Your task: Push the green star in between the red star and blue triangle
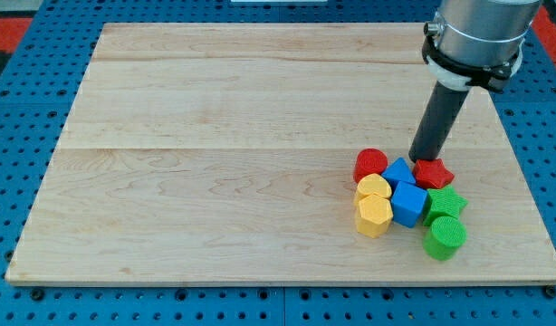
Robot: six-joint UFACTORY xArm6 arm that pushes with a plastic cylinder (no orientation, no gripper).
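The blocks lie bunched at the lower right of the wooden board (pixel 215 136). The red star (pixel 434 173) is at the cluster's upper right. The blue triangle (pixel 398 169) lies just left of it, touching it. The green star (pixel 445 203) lies below the red star, touching it. My tip (pixel 424 159) stands at the top edge of the cluster, in the notch between the blue triangle and the red star, against the red star's upper left.
A red cylinder (pixel 370 164) is at the cluster's upper left. A yellow heart (pixel 373 187) and a yellow hexagon (pixel 374 215) lie below it. A blue cube (pixel 408 203) sits in the middle. A green cylinder (pixel 444 237) is at the bottom right.
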